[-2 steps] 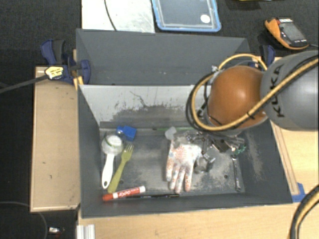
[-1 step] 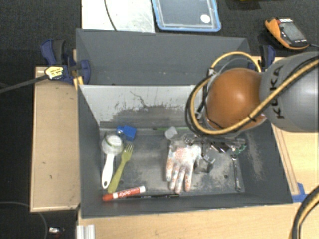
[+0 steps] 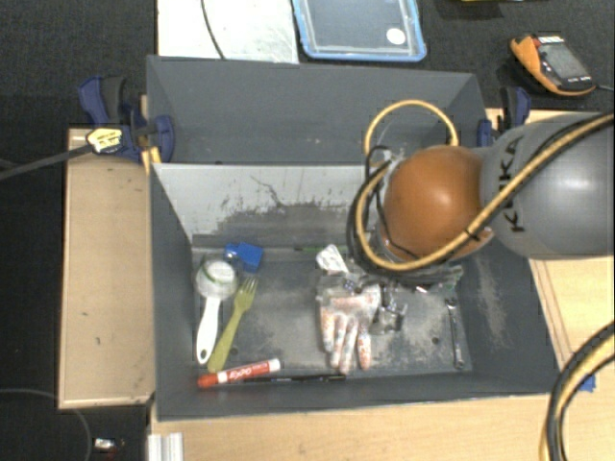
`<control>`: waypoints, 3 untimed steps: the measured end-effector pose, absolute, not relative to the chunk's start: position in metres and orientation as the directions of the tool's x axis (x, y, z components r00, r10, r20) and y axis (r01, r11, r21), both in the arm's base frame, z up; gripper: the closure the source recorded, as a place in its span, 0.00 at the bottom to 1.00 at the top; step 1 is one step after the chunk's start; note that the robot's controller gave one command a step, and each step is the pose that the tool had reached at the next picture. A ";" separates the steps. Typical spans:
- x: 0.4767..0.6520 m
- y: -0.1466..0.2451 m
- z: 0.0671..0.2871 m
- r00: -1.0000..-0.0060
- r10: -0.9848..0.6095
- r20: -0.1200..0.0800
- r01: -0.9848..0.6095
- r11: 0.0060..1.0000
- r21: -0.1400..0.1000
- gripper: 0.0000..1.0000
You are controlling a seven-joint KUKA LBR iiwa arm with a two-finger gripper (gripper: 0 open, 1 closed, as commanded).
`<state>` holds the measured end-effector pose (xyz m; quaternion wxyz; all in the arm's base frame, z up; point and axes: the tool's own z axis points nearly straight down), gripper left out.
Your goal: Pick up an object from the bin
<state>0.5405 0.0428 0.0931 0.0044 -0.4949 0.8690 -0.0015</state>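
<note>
Pale crumpled glove with pinkish ends [image 3: 346, 332] lies mid-floor of the grey metal bin [image 3: 288, 209], toward the front wall. Camera view: pincer [image 3: 386, 307] sits low under the orange wrist cover [image 3: 428, 200], at the glove's upper right edge, seemingly touching it. Spread or pressed together: cannot tell, the wrist hides it. Nothing seen pinched. Well apart on the left: white plastic scoop [image 3: 208, 305], yellow-green plastic fork [image 3: 233, 317], blue block [image 3: 244, 254], and red marker pen [image 3: 238, 373] along the front wall. Step judged: down on the glove, grasp not yet confirmed. Next move calls for a firm pinch on soft fabric, then a straight lift clear of the walls.
</note>
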 end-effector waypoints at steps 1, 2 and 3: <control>0.525 0.049 0.071 -0.336 -0.942 -0.006 -0.942 0.336 -0.009 1.00; 0.525 0.049 0.072 -0.338 -0.941 -0.006 -0.941 0.338 -0.008 1.00; 0.522 0.049 0.106 -0.338 -0.941 -0.004 -0.941 0.338 0.000 1.00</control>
